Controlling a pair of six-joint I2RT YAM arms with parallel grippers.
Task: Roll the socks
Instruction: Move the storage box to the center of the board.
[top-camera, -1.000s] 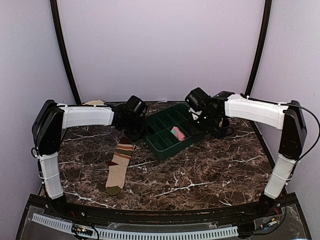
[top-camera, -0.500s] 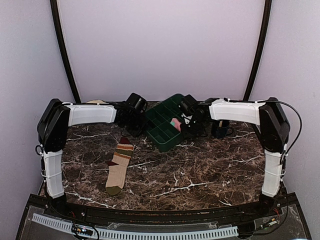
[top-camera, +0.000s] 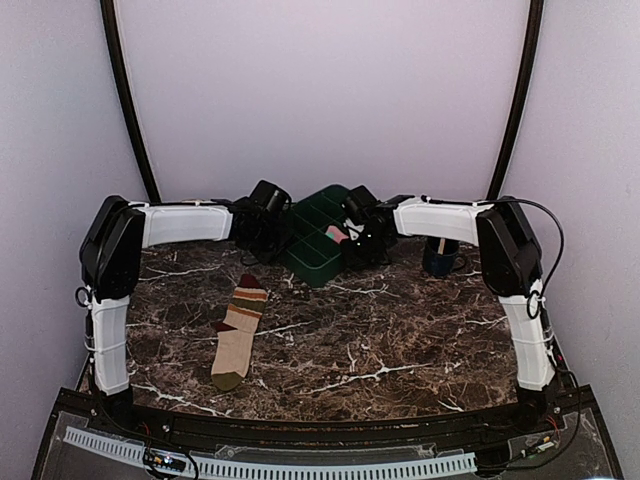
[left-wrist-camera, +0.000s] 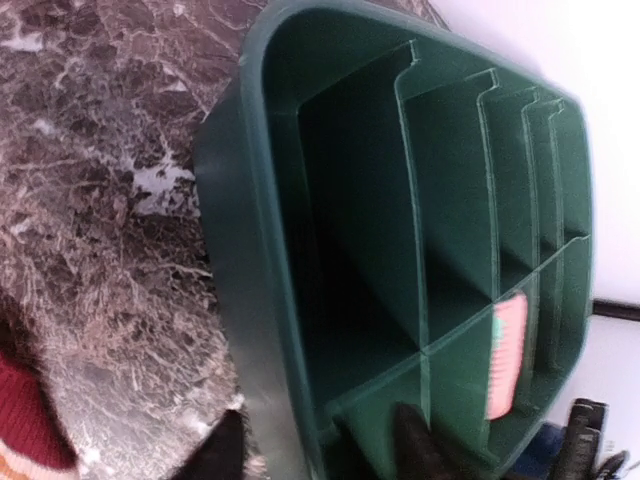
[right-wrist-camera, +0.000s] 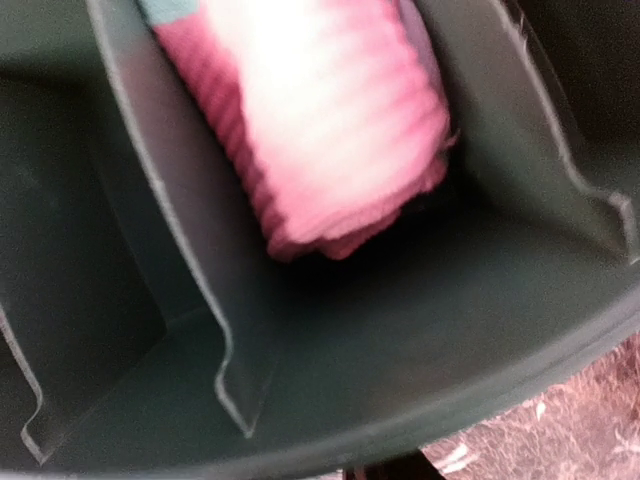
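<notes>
Observation 1. The striped sock (top-camera: 238, 328) lies flat and unrolled on the table (top-camera: 400, 340). It is well short of the left gripper (left-wrist-camera: 320, 410), back toward the arm bases and slightly to its left. The maroon end points at the gripper and the olive toe points away from it. Neither tool touches it.

Observation 2. The left gripper stands released, jaws parted, at the left corner of the tray (left-wrist-camera: 230, 200). Its fingers (left-wrist-camera: 222, 450) straddle the tray wall, one outside it and the other inside the first compartment. A dark gap shows between the inner finger and the rim, so there is no clamp on the wall.

Observation 3. The pink sock (right-wrist-camera: 330, 120) is bundled inside a tray compartment. It sits ahead of the left gripper's inner finger and to its right. From the right wrist it lies directly in front of the tool, just past the near tray wall, with a divider along its left side. This view is blurred.

Observation 4. The right gripper (top-camera: 360, 237) is at the tray's right edge. Its fingers are almost wholly hidden below the rim, so I cannot tell whether they are clenched on the wall or free of it.

Observation 5. A dark cup (top-camera: 440, 258) stands on the table to the right of the right gripper, apart from it.
</notes>
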